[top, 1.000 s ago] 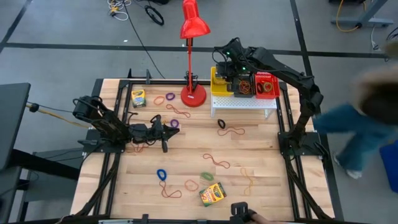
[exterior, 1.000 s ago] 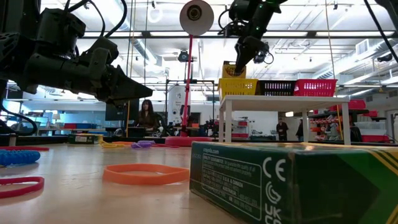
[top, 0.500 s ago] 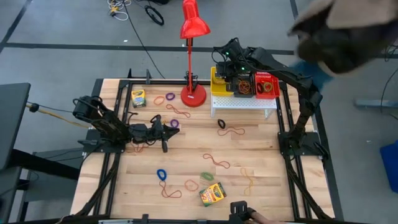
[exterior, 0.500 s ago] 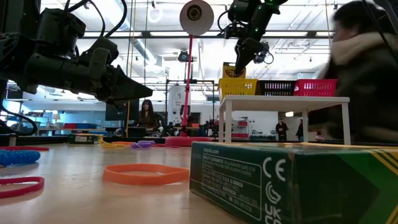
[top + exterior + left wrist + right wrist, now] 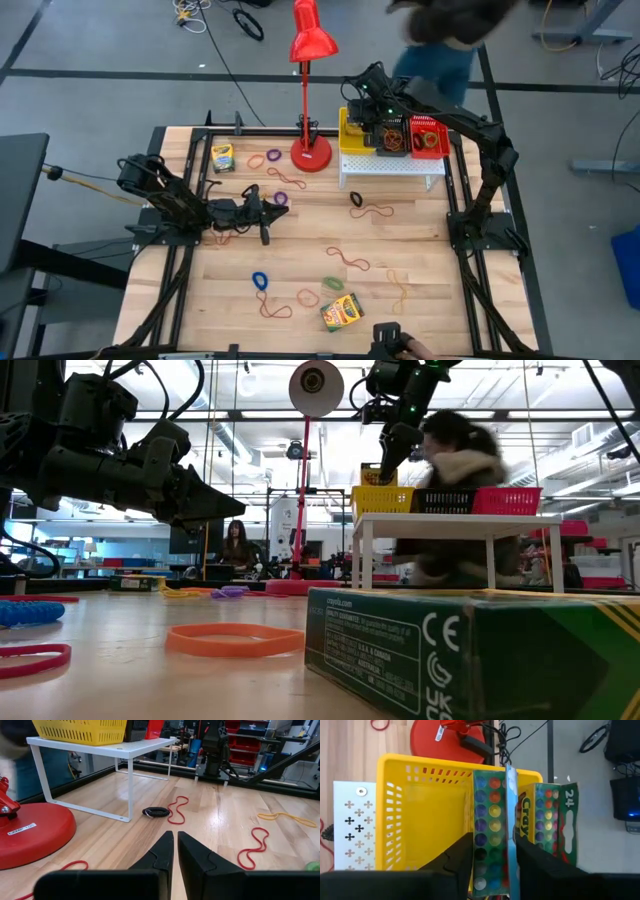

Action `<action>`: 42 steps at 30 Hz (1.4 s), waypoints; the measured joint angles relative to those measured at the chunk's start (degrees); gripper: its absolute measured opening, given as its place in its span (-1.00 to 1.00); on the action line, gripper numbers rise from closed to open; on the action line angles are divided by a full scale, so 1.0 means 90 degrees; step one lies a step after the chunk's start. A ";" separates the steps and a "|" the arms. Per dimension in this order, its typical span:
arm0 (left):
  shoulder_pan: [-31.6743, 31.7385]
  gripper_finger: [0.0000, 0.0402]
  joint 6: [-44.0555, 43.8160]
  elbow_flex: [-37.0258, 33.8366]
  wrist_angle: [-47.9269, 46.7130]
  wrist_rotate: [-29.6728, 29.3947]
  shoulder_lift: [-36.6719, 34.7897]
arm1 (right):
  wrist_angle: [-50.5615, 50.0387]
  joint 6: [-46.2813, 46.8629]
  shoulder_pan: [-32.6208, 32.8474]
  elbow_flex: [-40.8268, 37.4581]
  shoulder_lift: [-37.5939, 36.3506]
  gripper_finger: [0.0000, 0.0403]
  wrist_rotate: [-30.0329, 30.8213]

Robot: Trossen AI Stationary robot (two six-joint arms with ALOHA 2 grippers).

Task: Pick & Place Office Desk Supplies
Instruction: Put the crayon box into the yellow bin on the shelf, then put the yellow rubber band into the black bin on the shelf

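My right gripper (image 5: 492,845) hangs over the yellow basket (image 5: 420,820) on the white stand (image 5: 390,168), shut on a crayon box (image 5: 490,810) that stands on end inside the basket. A second crayon box (image 5: 550,820) stands right beside it against the basket's far wall. Two more crayon boxes (image 5: 222,157) (image 5: 342,312) lie flat on the table among scattered rubber bands (image 5: 348,260). My left gripper (image 5: 175,836) waits low over the table's left half (image 5: 275,212), shut and empty, pointing level toward the stand. My right gripper has the crayon box between its two fingers (image 5: 455,860), one on each side of the dotted face (image 5: 490,835). The fingers slant down from above. The box stands upright with its lower end inside the basket; the gripper hides whether it rests on the bottom.
A red desk lamp stands with its base (image 5: 312,152) left of the stand. A black basket (image 5: 392,138) and a red basket (image 5: 430,137) sit beside the yellow one. A black band (image 5: 156,812) lies by the stand's leg. A person (image 5: 440,30) passes beyond the far edge.
A person has walked along the far side of the table, from its right end toward the middle, and now shows behind the stand in the low view. Both arms have kept still.
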 joint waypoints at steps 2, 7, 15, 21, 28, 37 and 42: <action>0.0000 -0.84 0.0000 0.0000 0.0000 -0.0001 0.0000 | 0.0021 0.0000 0.0000 0.0000 0.0000 -0.29 0.0014; 0.0000 -0.84 0.0000 0.0000 0.0000 0.0000 0.0000 | 0.0086 0.0048 0.0002 0.0000 -0.0002 -0.09 0.0319; -0.0001 -0.84 0.0000 0.0000 0.0000 -0.0002 0.0000 | 0.0329 0.0046 0.0057 0.0000 -0.0006 0.02 0.0427; 0.0001 -0.84 -0.0002 0.0000 0.0000 -0.0002 0.0000 | 0.0354 0.0043 0.0446 0.0000 -0.0194 0.01 0.1343; -0.0001 -0.84 0.0000 0.0000 0.0000 -0.0002 0.0000 | -0.0101 0.0649 0.1168 0.0000 -0.0698 -0.44 0.1789; 0.0000 -0.84 0.0154 0.0000 -0.0013 -0.0001 0.0000 | 0.2103 0.1062 0.2026 -0.2500 -0.1871 -0.93 0.1550; 0.0001 -0.84 0.0140 0.0002 0.0001 0.0000 0.0000 | 0.4173 0.1730 0.2584 -0.4466 -0.2730 -0.96 0.1395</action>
